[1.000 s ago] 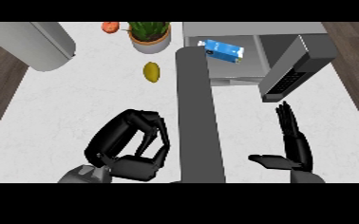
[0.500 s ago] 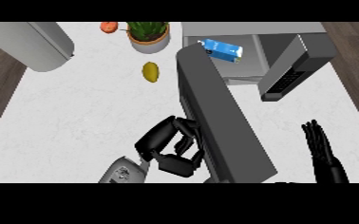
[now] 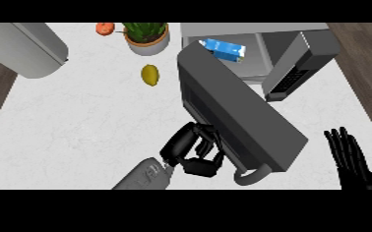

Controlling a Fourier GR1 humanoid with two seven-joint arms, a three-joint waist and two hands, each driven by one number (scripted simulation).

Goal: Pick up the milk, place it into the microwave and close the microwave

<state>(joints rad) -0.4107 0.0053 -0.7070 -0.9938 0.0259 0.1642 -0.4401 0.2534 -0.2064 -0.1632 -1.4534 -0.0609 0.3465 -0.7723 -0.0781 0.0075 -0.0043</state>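
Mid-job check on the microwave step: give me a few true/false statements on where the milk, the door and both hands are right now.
1. The milk carton lies inside the microwave. True.
2. The microwave door is fully shut. False: it stands partly open, swung out over the counter.
3. The left hand is against the door's outer face. True.
4. The right hand holds the milk. False: it is open near the view's right edge, holding nothing.
5. The lemon sits inside the microwave. False: it lies on the counter, below the potted plant.
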